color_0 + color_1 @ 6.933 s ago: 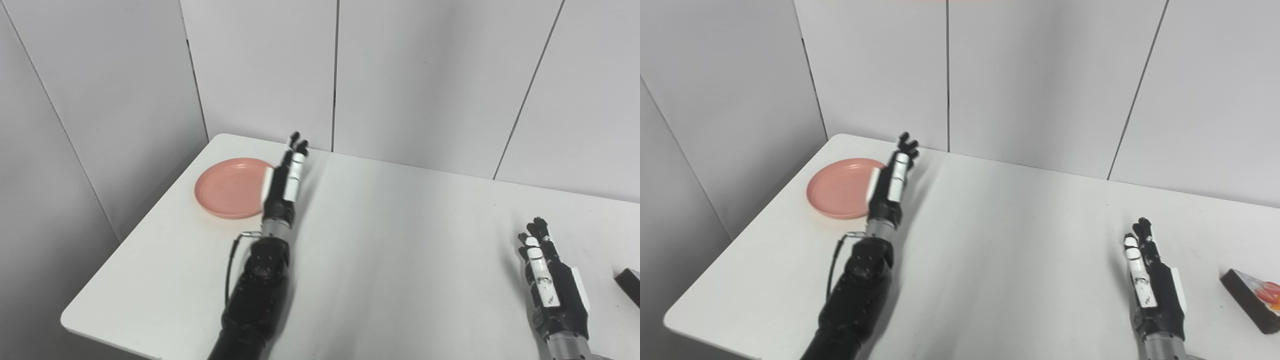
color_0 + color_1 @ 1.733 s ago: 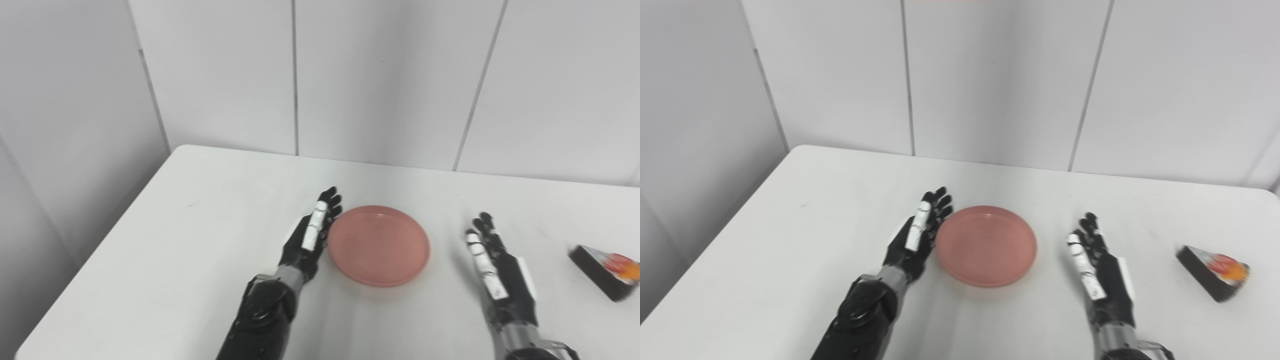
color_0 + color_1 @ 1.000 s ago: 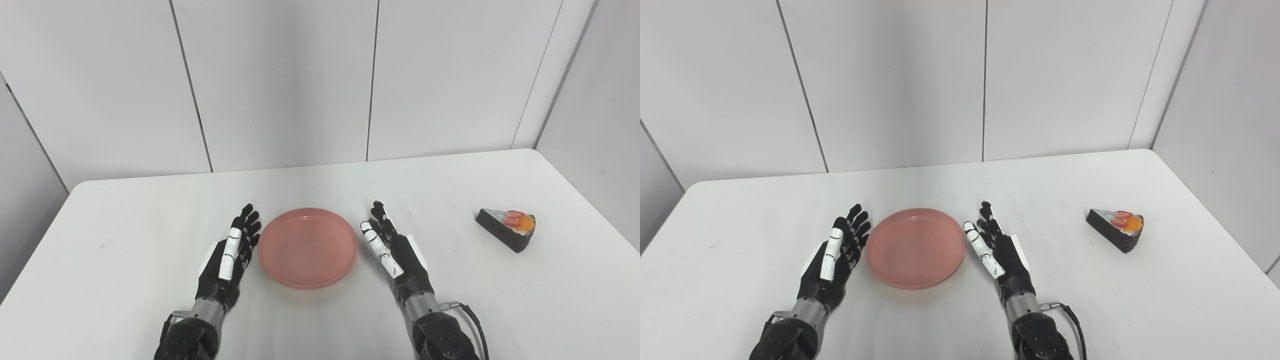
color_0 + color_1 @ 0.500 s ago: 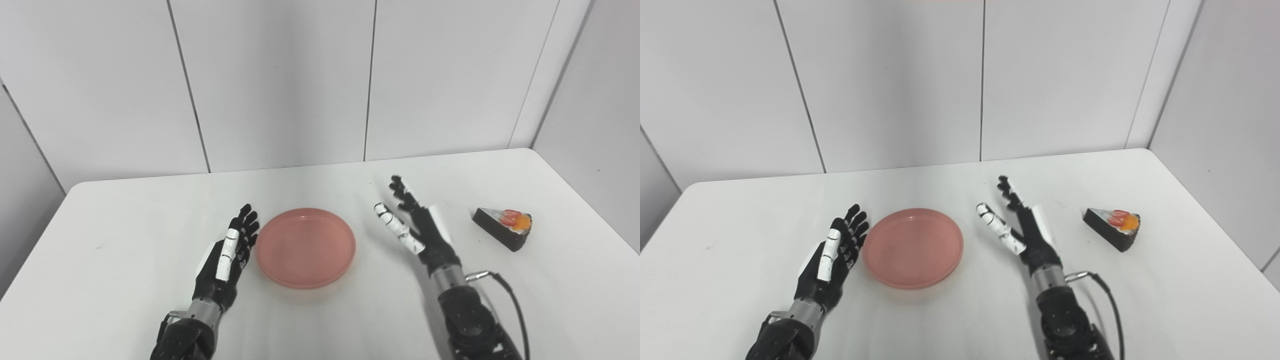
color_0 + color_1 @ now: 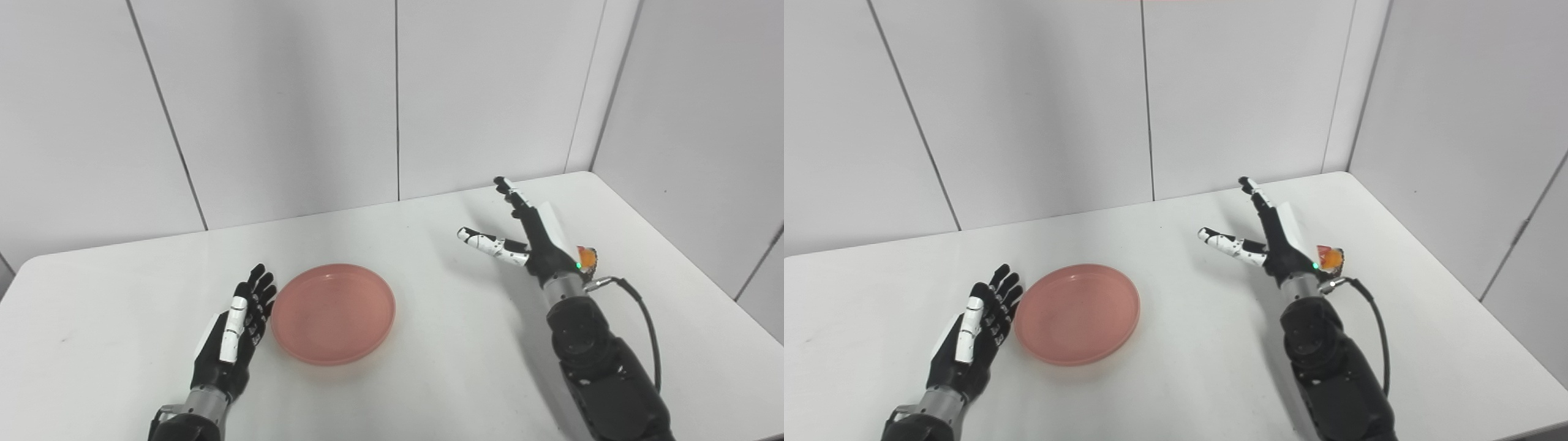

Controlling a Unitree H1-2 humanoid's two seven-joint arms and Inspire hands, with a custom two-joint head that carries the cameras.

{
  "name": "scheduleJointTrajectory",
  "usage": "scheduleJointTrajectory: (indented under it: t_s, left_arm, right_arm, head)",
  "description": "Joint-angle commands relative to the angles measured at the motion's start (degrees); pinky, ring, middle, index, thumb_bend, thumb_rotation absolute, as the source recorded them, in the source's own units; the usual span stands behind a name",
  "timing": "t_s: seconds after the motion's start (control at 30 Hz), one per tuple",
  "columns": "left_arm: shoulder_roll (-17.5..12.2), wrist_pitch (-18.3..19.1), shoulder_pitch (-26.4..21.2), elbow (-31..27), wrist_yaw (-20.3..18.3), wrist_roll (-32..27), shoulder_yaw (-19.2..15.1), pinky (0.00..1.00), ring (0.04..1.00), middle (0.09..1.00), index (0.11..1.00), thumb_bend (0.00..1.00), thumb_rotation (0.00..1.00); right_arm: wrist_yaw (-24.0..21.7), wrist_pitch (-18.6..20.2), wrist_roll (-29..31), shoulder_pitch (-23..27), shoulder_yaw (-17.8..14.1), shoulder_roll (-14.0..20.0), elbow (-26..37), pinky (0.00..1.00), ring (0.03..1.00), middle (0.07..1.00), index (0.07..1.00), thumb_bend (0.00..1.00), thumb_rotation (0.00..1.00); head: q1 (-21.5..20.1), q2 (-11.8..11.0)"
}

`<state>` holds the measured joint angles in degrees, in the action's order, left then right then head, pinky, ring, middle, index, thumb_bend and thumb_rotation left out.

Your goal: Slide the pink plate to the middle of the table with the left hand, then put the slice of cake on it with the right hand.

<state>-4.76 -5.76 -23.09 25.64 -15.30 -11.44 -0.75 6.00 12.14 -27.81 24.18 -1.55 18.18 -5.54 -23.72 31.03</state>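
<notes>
**A:** How far along is the job?

**B:** Judging by the layout, the first part looks done. The pink plate (image 5: 333, 313) lies flat near the middle of the white counter (image 5: 122, 288), just left of centre in the frame. It holds nothing. Putting the slice of cake (image 5: 1329, 257) on it is still to do.

**A:** Where are the hands?

**B:** The left hand (image 5: 236, 331) sits at the lower left, just beside the plate's left rim, fingers straight and loosely apart, holding nothing. Whether it touches the rim, I cannot tell. The right hand (image 5: 530, 236) is raised at the right of centre, thumb spread wide from the fingers, also holding nothing. It hangs in front of the cake and hides most of it.

**A:** What does the cake look like?

**B:** Only a small bit shows past the wrist: a red and orange topping. It rests on the counter at the right of the frame, well apart from the plate.

**A:** And the plate?

**B:** Round, shallow, salmon pink, with a low raised rim.
</notes>
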Motion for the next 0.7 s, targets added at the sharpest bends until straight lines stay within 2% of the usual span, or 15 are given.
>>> scheduleJointTrajectory:
  t_s: [0.0, 0.17, 0.27, 0.4, 0.53, 0.67]
  left_arm:
    - [-1.0, -3.5, 0.3, 2.6, -0.7, -0.9, -1.3, 1.00, 1.000, 1.000, 1.000, 0.71, 1.00]
    - [-1.0, -5.6, -0.3, 4.7, -1.3, -1.4, -2.5, 1.00, 1.000, 1.000, 1.000, 0.69, 1.00]
    - [-1.6, -6.6, -0.9, 6.4, -2.4, -2.1, -2.6, 1.00, 1.000, 1.000, 1.000, 0.69, 1.00]
    - [-2.3, -7.2, -1.6, 8.1, -3.6, -1.9, -2.5, 1.00, 1.000, 1.000, 1.000, 0.72, 1.00]
    - [-2.6, -6.2, -1.7, 8.0, -3.9, -2.3, -2.6, 1.00, 1.000, 1.000, 1.000, 0.72, 1.00]
    - [-2.8, -6.5, -1.8, 8.5, -4.6, -2.9, -2.9, 1.00, 1.000, 1.000, 1.000, 0.71, 1.00]
  right_arm:
    - [-0.8, 3.1, -2.1, 2.7, 0.2, 2.2, 2.7, 0.81, 0.869, 0.880, 0.884, 0.70, 0.50]
    - [-3.9, 9.3, -5.4, 3.2, 1.4, 5.1, 4.2, 0.76, 0.850, 0.877, 0.872, 0.73, 0.44]
    - [-4.9, 12.3, -7.1, 3.4, 1.8, 6.3, 4.6, 0.74, 0.846, 0.877, 0.869, 0.75, 0.43]
    - [-6.7, 14.3, -8.1, 3.5, 1.3, 7.8, 4.9, 0.72, 0.840, 0.874, 0.872, 0.78, 0.43]
    - [-10.3, 14.8, -11.0, 3.5, -1.7, 7.4, 4.6, 0.71, 0.839, 0.876, 0.880, 0.81, 0.45]
    - [-14.1, 14.8, -18.4, 3.6, -5.8, 5.2, 4.3, 0.70, 0.818, 0.855, 0.862, 0.88, 0.57]
  head:
    - [0.0, 0.0]
    - [-2.3, -0.3]
    - [-3.5, -0.4]
    - [-4.7, -0.6]
    - [-5.3, -0.5]
    - [-5.4, -0.5]
